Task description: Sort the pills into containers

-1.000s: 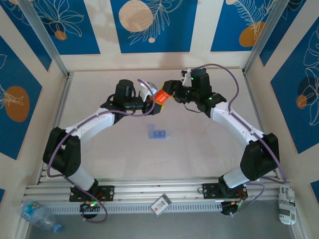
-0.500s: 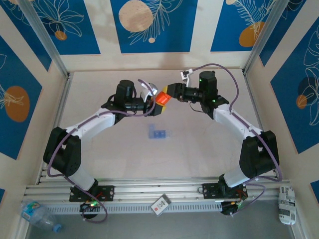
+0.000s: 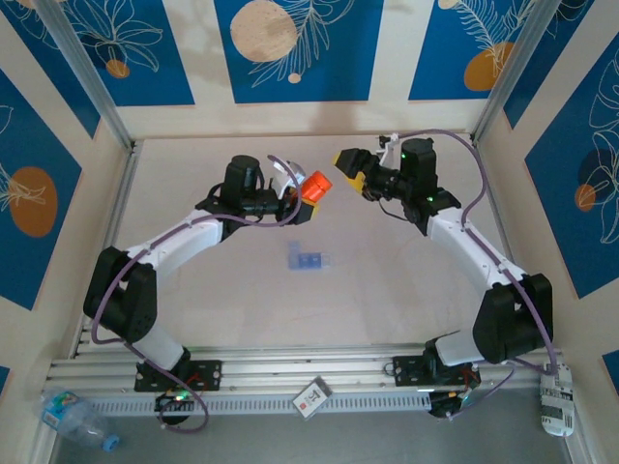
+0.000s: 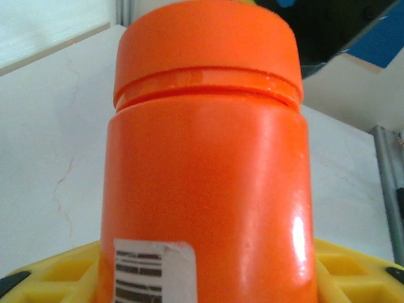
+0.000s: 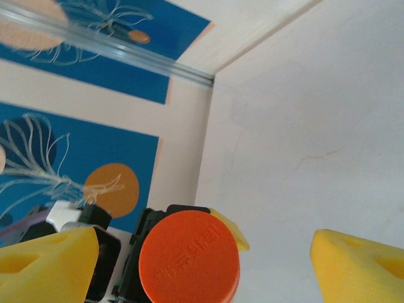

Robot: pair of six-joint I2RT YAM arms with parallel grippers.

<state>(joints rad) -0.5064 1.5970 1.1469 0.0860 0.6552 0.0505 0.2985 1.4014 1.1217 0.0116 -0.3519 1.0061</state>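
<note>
Item: orange bottle (image 3: 312, 186), cap (image 5: 189, 255) on, clamped in your left gripper (image 3: 298, 200). Your right gripper (image 3: 350, 167): jaws spread, clear of the cap. The containers (image 3: 308, 259): on the table (image 3: 213, 290), between the arms. Step, likely: uncapping. Next: close on the cap, twist.

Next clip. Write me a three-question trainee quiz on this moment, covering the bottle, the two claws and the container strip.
1. True or false: the pale-blue container strip lies on the table, apart from both claws.
2. Multiple choice: the left claw is A) open and empty, B) shut on the orange bottle, C) shut with nothing in it.
3. Fill in: the right claw faces the bottle's cap with its jaws ___.

Key: 1 true; 2 B; 3 open.
</note>
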